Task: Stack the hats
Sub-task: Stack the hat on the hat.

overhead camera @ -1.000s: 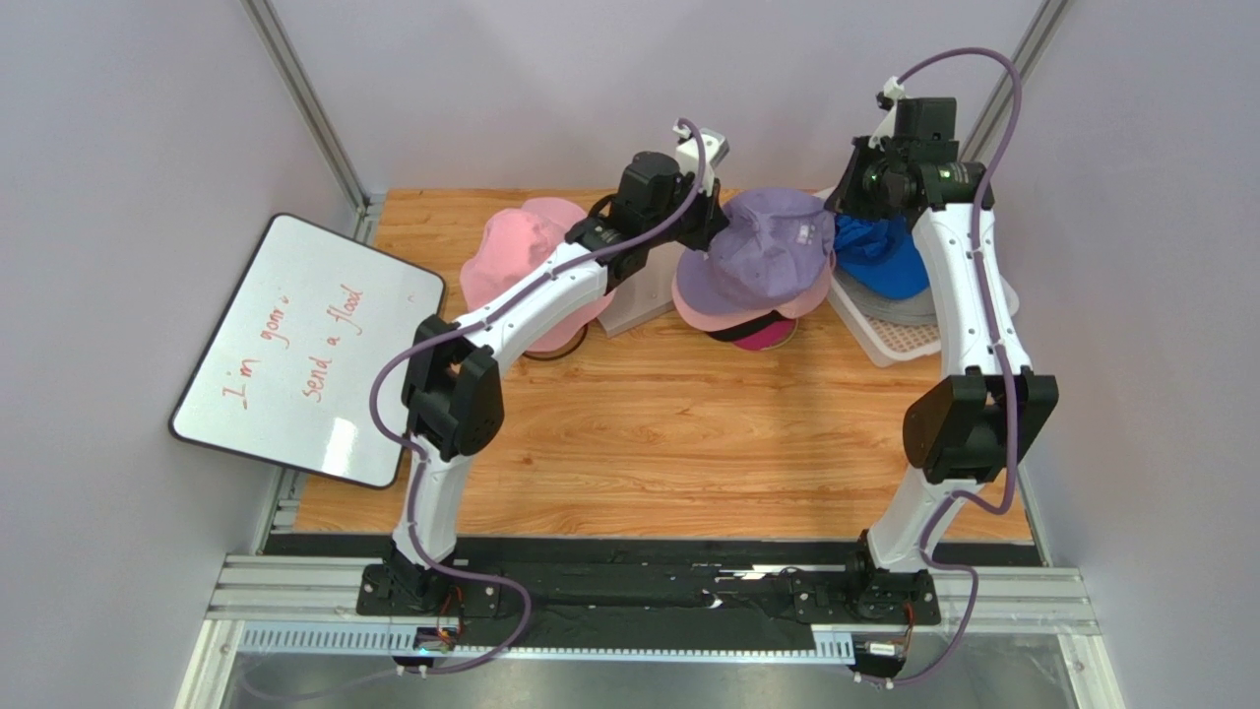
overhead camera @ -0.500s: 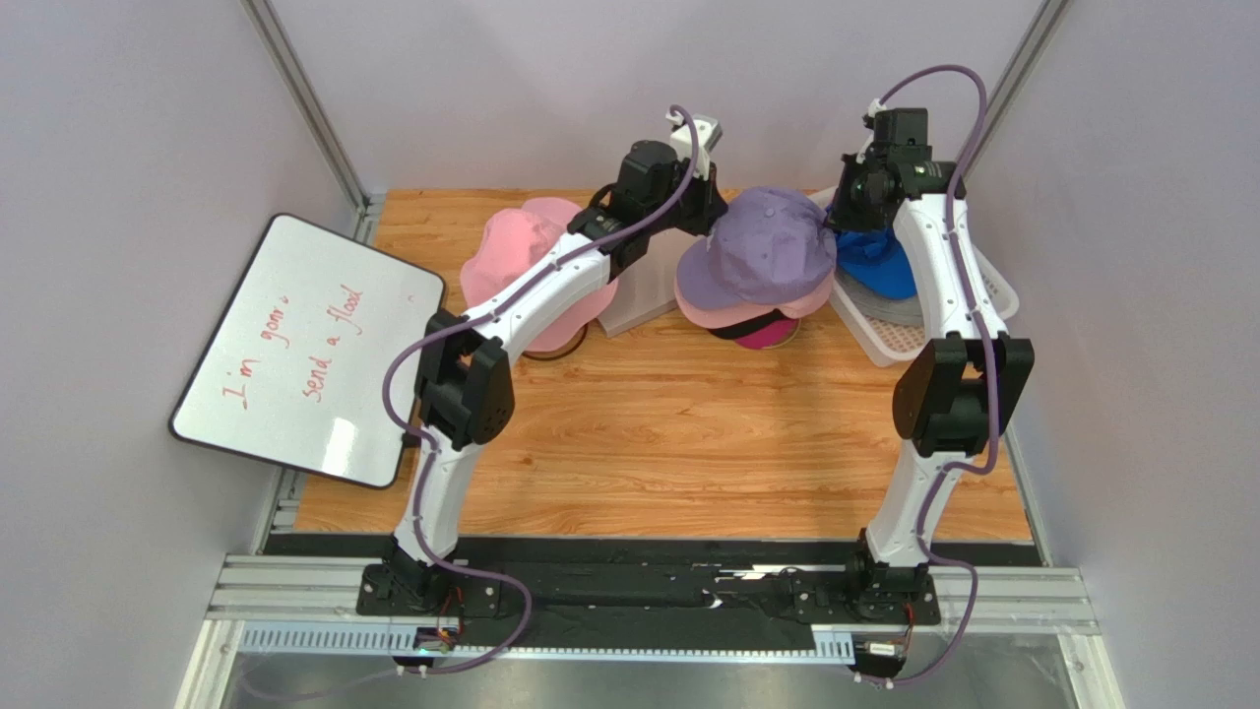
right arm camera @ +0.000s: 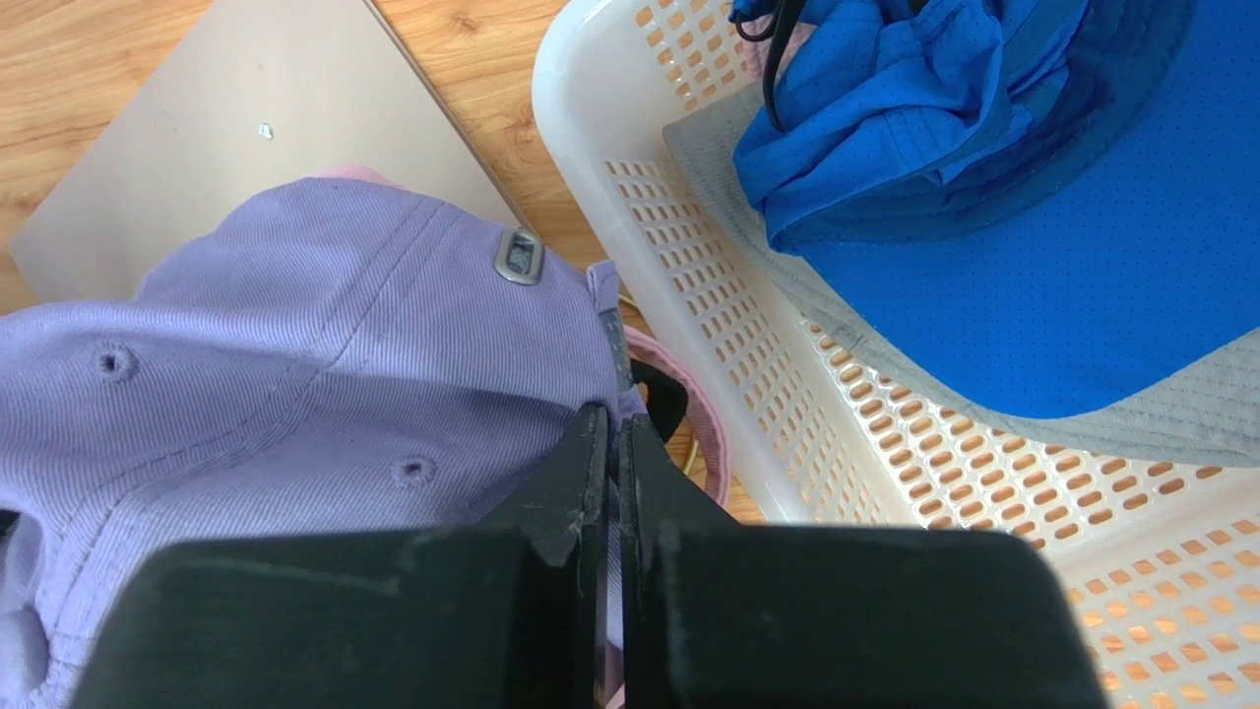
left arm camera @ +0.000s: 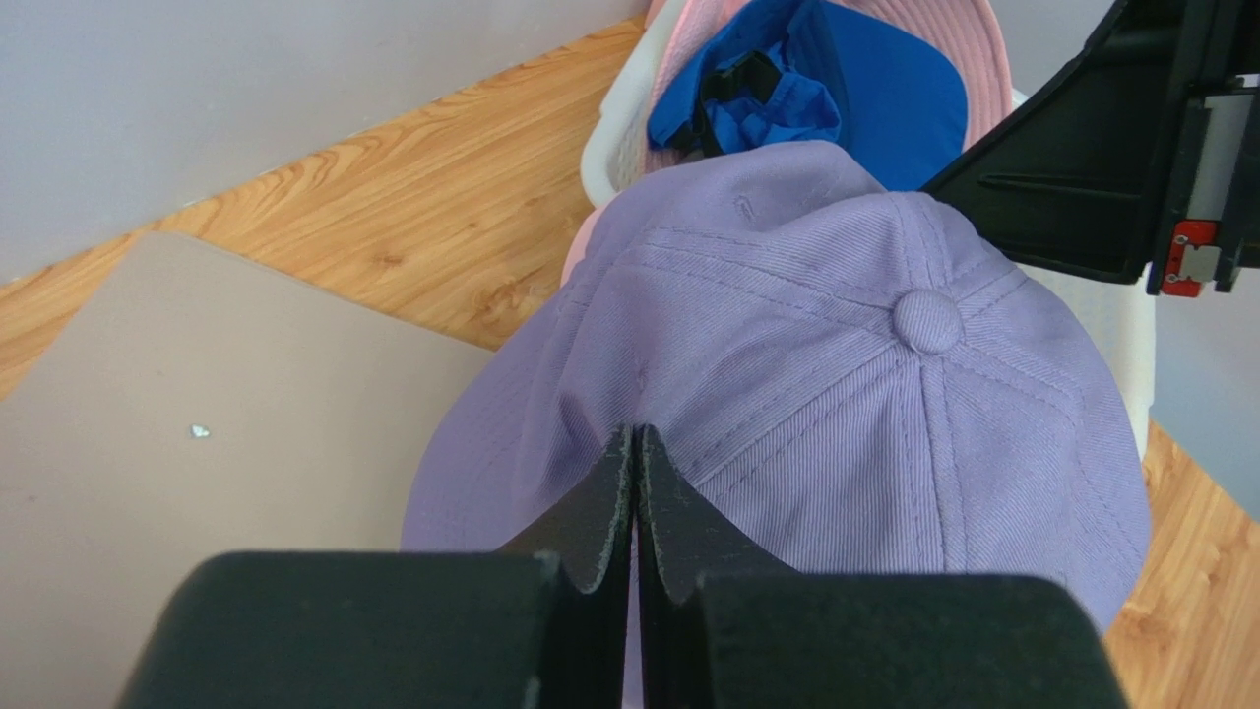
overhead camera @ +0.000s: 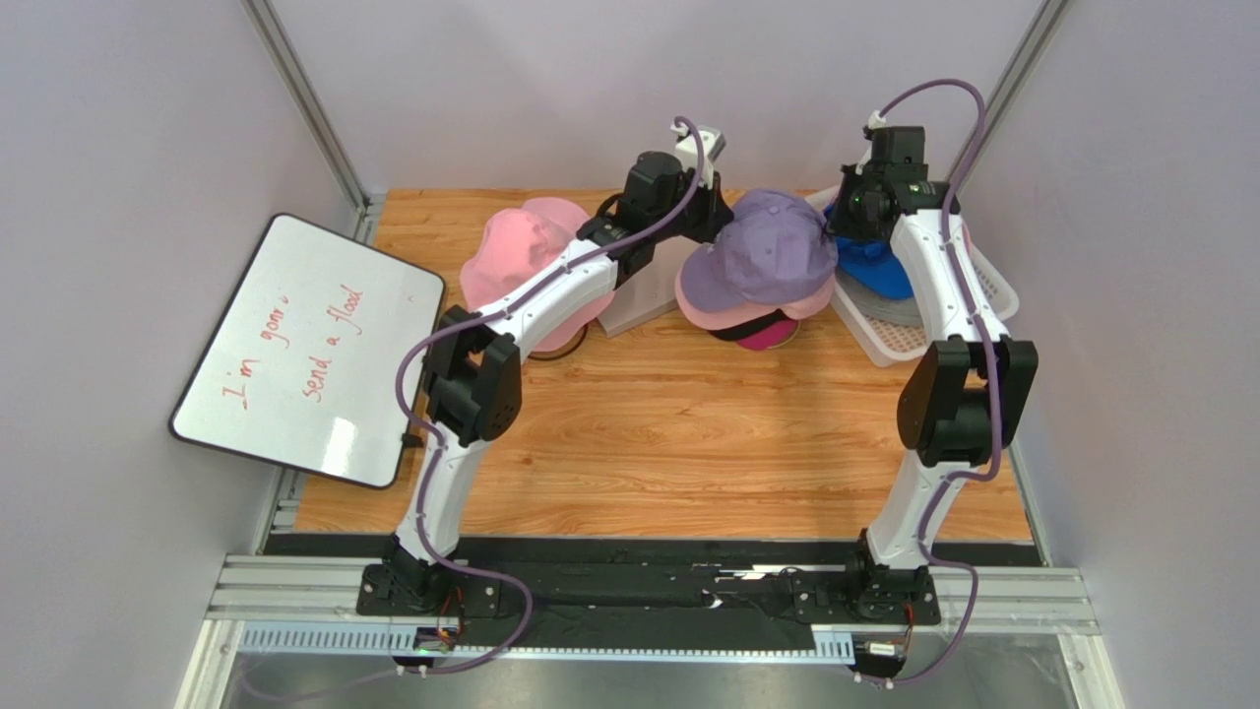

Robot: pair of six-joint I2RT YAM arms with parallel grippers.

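A lavender cap (overhead camera: 762,244) lies on top of a pile with a pink hat (overhead camera: 725,313) and black and magenta caps (overhead camera: 757,334) under it. My left gripper (overhead camera: 720,222) is shut on the cap's fabric near the brim, and its fingertips (left arm camera: 633,436) pucker the lavender cloth (left arm camera: 828,384). My right gripper (overhead camera: 837,237) is shut on the cap's rear edge; its tips (right arm camera: 611,421) pinch the lavender cap (right arm camera: 296,370) beside the buckle. A pink bucket hat (overhead camera: 518,251) sits at the back left. A blue cap (overhead camera: 883,266) lies on a grey hat (right arm camera: 1183,406) in the basket.
The white mesh basket (overhead camera: 902,337) stands at the back right, its wall (right arm camera: 710,296) close to my right fingers. A beige panel (overhead camera: 644,303) lies left of the pile. A whiteboard (overhead camera: 303,347) with red writing leans at the left edge of the wooden table (overhead camera: 666,443).
My right gripper has moved lower. The lavender cap is still over the pile. Both grippers stay shut on it.
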